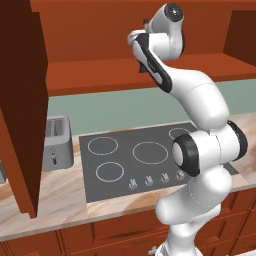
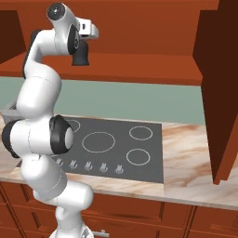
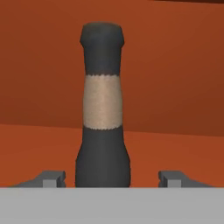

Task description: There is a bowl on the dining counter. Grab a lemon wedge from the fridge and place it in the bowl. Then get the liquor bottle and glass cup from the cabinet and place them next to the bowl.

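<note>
Bottle time: the liquor bottle is standing upright right in front of the hand camera, dark glass with a tan label band around its neck, backed by the red-brown wall of the cabinet. It is resting on the cabinet shelf, dead centre between the two fingertips. The end effector is sitting wide, one tip out on each side of the bottle's base, and there is clear daylight showing between each tip and the glass, so nothing is being gripped at this moment.

From the right base view the arm is reaching high, folded up over itself, with the end effector pushing in toward the upper cabinet above the shelf edge. From the left base view the same end effector is tucking in against the cabinet interior, mostly masked by the white wrist.

Down below, the table is showing its marbled top, with a dark cooktop set into it, five ring burners and a row of knobs along its front edge. A silver toaster is sitting just left of the cooktop. An open cabinet door is hanging down on the right side of the right base view, and another on the left in the left base view.
</note>
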